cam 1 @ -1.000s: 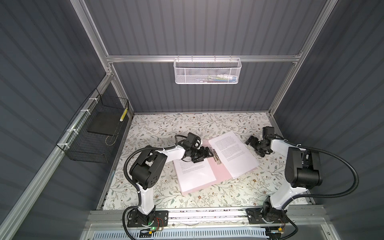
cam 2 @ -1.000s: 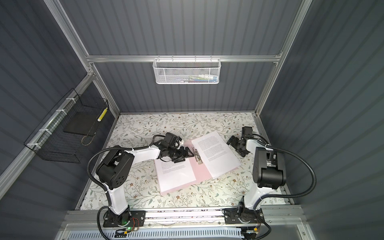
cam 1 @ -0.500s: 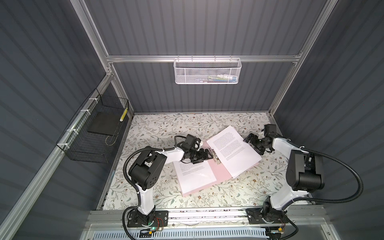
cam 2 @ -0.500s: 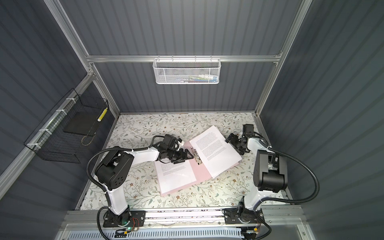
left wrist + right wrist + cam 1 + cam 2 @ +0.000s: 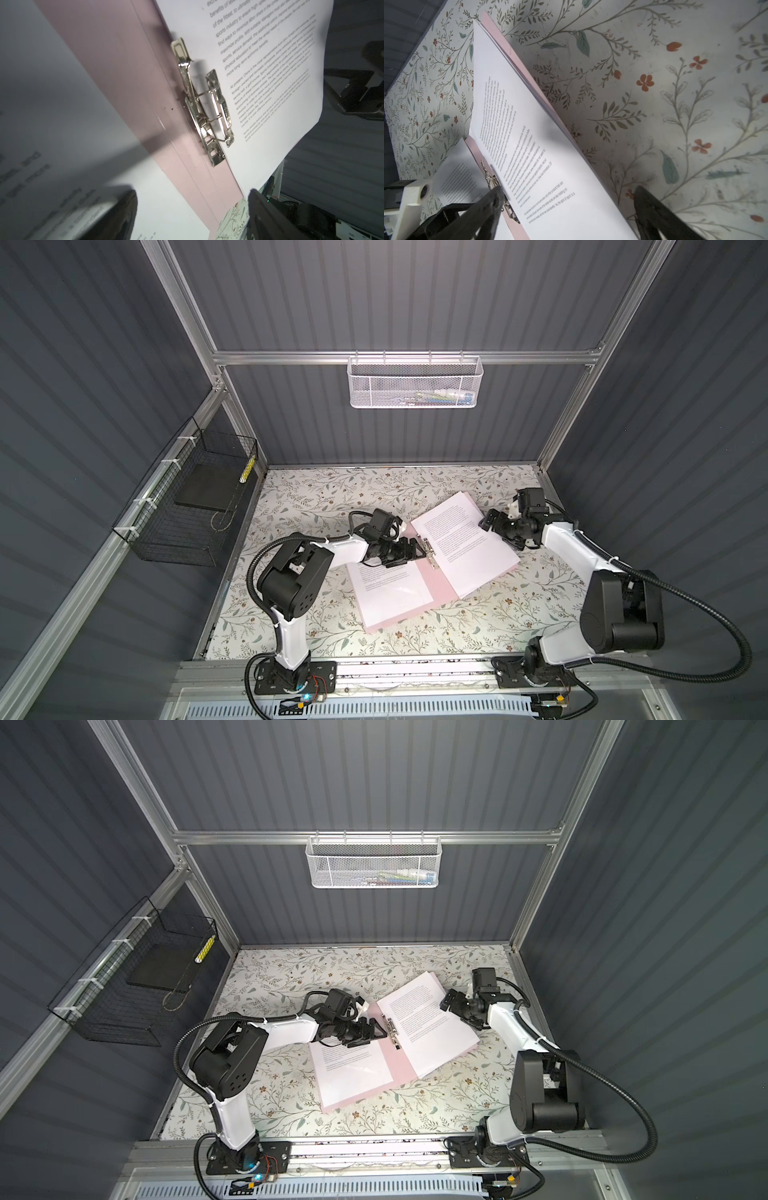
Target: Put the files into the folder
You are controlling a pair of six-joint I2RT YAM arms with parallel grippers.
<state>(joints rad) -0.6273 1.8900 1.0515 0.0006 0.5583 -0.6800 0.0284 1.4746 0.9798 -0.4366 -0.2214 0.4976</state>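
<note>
The pale pink folder (image 5: pixel 436 580) (image 5: pixel 401 1065) lies open on the floral table, its metal clip (image 5: pixel 428 553) (image 5: pixel 204 108) along the spine. White printed files rest on both halves: one sheet (image 5: pixel 390 589) on the left, a stack (image 5: pixel 465 547) (image 5: pixel 529 135) on the right. The right half tilts up off the table at its outer edge. My left gripper (image 5: pixel 409 549) (image 5: pixel 191 199) hovers open just left of the clip, above the left sheet. My right gripper (image 5: pixel 492 526) (image 5: pixel 569 195) is open at the stack's outer edge, its jaws wide on either side of that edge.
A black wire basket (image 5: pixel 187 506) holding a dark slab (image 5: pixel 208 489) hangs on the left wall. A white mesh basket (image 5: pixel 415 383) hangs on the back wall. Floral table (image 5: pixel 332 497) stretches behind and in front of the folder. Aluminium posts frame the corners.
My right gripper has risen at the stack's outer edge. The folder's right half with its sheets has tilted up and shifted. The left gripper has stayed by the clip.
</note>
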